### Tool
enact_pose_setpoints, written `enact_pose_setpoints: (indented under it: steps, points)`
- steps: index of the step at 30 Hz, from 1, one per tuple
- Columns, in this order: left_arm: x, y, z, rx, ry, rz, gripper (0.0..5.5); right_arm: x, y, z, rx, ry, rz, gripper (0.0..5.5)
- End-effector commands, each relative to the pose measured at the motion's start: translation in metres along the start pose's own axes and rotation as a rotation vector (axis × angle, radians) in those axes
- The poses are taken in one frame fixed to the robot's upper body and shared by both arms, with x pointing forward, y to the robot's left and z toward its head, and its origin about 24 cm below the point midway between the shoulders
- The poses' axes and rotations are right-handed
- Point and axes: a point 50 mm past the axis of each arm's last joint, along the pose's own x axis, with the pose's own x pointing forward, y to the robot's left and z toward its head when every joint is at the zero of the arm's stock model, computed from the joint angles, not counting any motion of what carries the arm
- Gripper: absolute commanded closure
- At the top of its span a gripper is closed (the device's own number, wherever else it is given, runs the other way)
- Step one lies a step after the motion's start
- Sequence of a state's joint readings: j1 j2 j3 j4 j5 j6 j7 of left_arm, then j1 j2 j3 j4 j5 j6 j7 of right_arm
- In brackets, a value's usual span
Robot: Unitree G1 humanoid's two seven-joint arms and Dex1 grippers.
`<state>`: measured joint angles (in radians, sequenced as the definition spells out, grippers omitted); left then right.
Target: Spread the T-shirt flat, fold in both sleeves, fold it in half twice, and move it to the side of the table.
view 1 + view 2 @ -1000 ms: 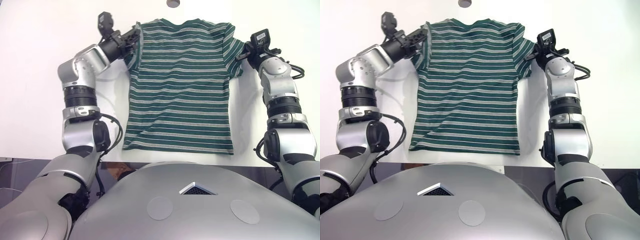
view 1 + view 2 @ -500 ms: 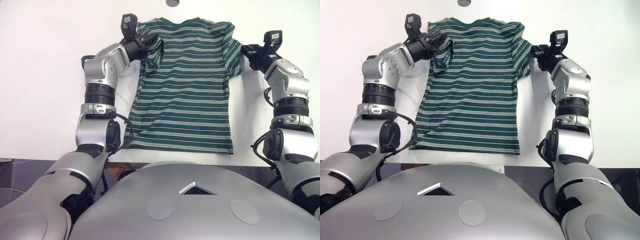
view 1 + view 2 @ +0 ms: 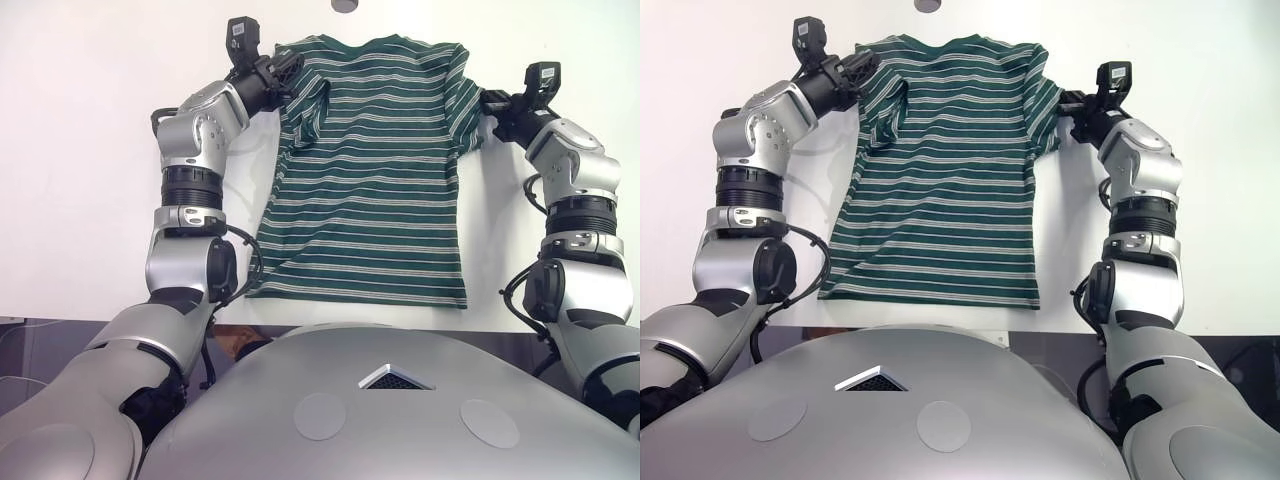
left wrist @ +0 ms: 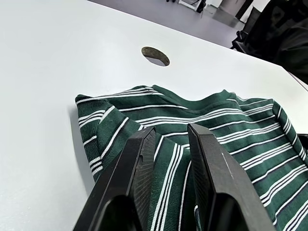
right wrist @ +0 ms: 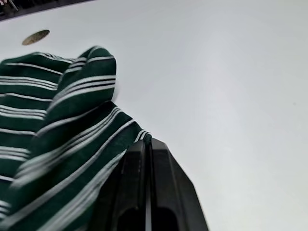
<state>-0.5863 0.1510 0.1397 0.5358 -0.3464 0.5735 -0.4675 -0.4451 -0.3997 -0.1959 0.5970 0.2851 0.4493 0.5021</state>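
A green T-shirt (image 3: 365, 180) with white stripes lies face up on the white table (image 3: 90, 150), collar at the far side. Its left sleeve (image 3: 305, 110) is folded in over the chest. My left gripper (image 3: 283, 73) hovers at the left shoulder, open, its two black fingers (image 4: 144, 159) apart with only the shirt showing beyond them. My right gripper (image 3: 488, 100) is at the shirt's right edge, shut on the hem of the right sleeve (image 5: 72, 125), which still sticks out sideways.
A round hole (image 3: 345, 5) sits in the table just beyond the collar. Bare white tabletop extends to the left and right of the shirt. The table's front edge (image 3: 60, 312) runs just below the hem.
My left gripper carried the left sleeve inward over the chest, let it go, and drew back a little toward the shoulder. The right gripper stayed at the right sleeve, shifting only slightly.
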Motion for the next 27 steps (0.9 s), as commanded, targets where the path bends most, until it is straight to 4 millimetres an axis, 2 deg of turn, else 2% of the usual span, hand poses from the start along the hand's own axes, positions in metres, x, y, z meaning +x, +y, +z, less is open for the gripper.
enact_pose_setpoints:
  steps: [1, 4, 7, 9, 10, 12, 14, 15, 17, 19, 21, 23, 24, 27]
  points:
    - [-0.003, 0.005, 0.0, 0.026, 0.005, 0.013, 4.28, -0.006, 0.029, 0.039, 0.025, -0.115, 0.142, 5.46]
    - [-0.002, 0.005, -0.002, 0.029, 0.01, 0.014, 4.28, -0.005, 0.064, 0.043, -0.005, -0.097, 0.266, 5.46]
    - [-0.001, 0.005, 0.0, 0.032, 0.008, 0.014, 4.28, 0.016, 0.098, 0.02, -0.008, 0.007, 0.313, 5.46]
    - [-0.001, 0.003, 0.005, 0.039, -0.009, 0.008, 4.28, 0.03, 0.107, 0.0, -0.037, 0.085, 0.272, 5.46]
    - [-0.001, 0.001, 0.009, 0.047, -0.027, -0.007, 4.28, 0.034, 0.108, -0.007, -0.053, 0.097, 0.24, 5.2]
    - [-0.008, -0.002, 0.015, 0.127, -0.096, -0.034, 4.28, 0.034, 0.112, 0.0, -0.066, 0.039, 0.245, 4.84]
    - [-0.024, -0.004, 0.014, 0.233, -0.12, -0.107, 4.07, 0.017, 0.115, 0.015, -0.129, -0.052, 0.335, 4.39]
    - [-0.038, -0.004, 0.012, 0.323, -0.114, -0.154, 3.86, 0.001, 0.112, 0.023, -0.216, -0.116, 0.379, 4.15]
    - [-0.078, 0.003, 0.005, 0.675, -0.013, -0.26, 3.56, -0.047, 0.101, 0.024, -0.507, -0.136, 0.505, 3.83]
    - [-0.12, 0.011, -0.005, 1.025, 0.17, -0.409, 3.22, -0.09, 0.074, 0.001, -0.996, 0.034, 0.576, 3.44]
    - [-0.15, 0.018, -0.007, 1.215, 0.304, -0.522, 2.76, -0.12, 0.055, -0.016, -1.282, 0.17, 0.674, 3.41]
    - [-0.172, 0.025, -0.004, 1.361, 0.382, -0.581, 2.37, -0.146, 0.039, -0.029, -1.423, 0.232, 0.749, 3.41]
    - [-0.182, 0.028, -0.01, 1.422, 0.431, -0.626, 2.33, -0.157, 0.03, -0.037, -1.478, 0.267, 0.789, 3.41]
    - [-0.203, 0.03, -0.042, 1.498, 0.519, -0.788, 2.33, -0.173, 0.02, -0.056, -1.54, 0.29, 0.877, 3.41]
